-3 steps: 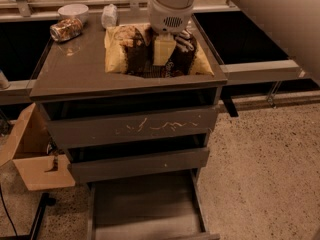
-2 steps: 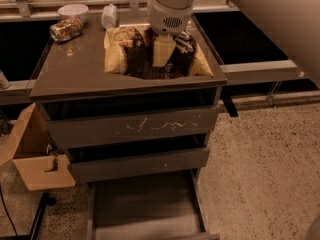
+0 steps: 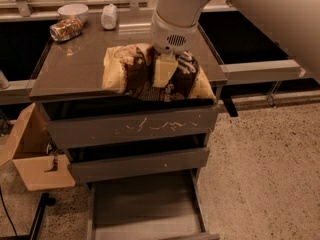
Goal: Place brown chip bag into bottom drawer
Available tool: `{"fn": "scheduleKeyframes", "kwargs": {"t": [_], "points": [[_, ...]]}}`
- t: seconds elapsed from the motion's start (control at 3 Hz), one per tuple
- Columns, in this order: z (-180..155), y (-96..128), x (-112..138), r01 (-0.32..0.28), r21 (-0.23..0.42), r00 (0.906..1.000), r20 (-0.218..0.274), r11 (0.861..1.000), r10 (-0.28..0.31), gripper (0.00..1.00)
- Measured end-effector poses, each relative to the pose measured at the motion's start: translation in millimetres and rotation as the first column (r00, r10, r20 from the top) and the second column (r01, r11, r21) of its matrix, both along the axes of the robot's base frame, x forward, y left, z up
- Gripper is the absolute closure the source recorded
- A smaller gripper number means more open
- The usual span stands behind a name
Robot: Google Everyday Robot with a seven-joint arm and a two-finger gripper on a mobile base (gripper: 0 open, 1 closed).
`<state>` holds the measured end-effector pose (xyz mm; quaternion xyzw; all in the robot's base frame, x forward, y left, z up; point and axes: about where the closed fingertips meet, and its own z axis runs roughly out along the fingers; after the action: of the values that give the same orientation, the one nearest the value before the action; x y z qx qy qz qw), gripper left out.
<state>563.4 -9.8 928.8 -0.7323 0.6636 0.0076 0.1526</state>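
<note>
The brown chip bag (image 3: 134,75) has been drawn forward from the middle of the counter (image 3: 75,69) to its front edge, which it now overlaps, clamped in the gripper (image 3: 165,79) from above. The grasp is thus judged secured, and carrying down to the open bottom drawer (image 3: 145,204) remains to be done. The bag is seen crumpled, dark brown in the middle with tan-yellow ends and pale lettering.

no readable text (even on brown chip bag (image 3: 133,78) in hand (image 3: 165,75))
</note>
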Motion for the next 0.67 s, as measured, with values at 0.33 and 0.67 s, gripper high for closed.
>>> {"fn": "scheduleKeyframes", "kwargs": {"t": [0.33, 0.67], "points": [[-24.3, -0.9, -20.4, 0.012, 0.037, 0.9989, -0.047, 0.999, -0.01, 1.0], [-80.5, 3.0, -41.6, 0.008, 0.097, 0.9996, -0.027, 0.995, -0.005, 1.0]]}}
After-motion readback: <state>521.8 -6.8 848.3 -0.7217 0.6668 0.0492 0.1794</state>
